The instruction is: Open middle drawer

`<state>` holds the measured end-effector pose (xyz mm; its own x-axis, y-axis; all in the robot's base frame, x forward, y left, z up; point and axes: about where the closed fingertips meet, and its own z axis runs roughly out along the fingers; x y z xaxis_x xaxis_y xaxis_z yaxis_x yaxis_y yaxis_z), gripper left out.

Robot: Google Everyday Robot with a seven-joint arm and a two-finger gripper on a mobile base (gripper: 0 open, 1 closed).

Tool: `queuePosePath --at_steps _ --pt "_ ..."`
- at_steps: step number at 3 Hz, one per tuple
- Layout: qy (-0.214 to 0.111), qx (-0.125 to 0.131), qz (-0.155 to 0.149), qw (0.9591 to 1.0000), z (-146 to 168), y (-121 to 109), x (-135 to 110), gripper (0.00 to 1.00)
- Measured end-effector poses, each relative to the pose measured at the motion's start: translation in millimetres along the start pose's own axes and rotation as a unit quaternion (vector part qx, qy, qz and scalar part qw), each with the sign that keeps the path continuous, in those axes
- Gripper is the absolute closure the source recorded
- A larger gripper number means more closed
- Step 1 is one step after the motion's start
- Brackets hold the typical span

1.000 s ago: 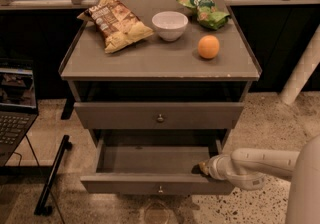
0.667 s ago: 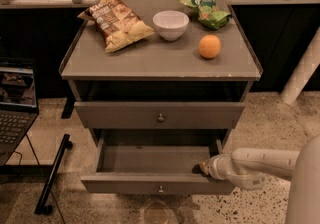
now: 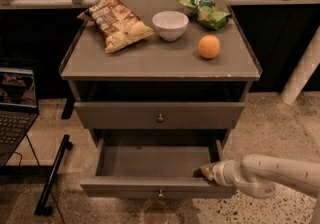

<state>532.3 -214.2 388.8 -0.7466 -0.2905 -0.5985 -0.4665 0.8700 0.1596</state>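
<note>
The grey cabinet has one drawer pulled out towards me, low in the view. This is the middle drawer, with a flat low front panel and a small round knob. Its inside is bare. My gripper reaches in from the right on a white arm. Its tip is at the drawer's inner right front corner, just behind the front panel. The drawer above is pushed in, and its knob shows. Any lower drawer is hidden under the open one.
On the cabinet top lie a chip bag, a white bowl, a green bag and an orange. A laptop and a black stand are at the left. A white pole leans at the right.
</note>
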Motion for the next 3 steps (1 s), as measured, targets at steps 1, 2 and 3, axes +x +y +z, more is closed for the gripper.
queuePosePath --at_steps 1,2,3 --pt "-0.037 -0.035 -0.009 0.9986 -11 9 -5 1.00" --pt "-0.141 -0.083 -0.048 0.9854 -49 12 -39 1.00" --pt "-0.224 -0.125 -0.059 0.9647 -93 14 -68 1.00"
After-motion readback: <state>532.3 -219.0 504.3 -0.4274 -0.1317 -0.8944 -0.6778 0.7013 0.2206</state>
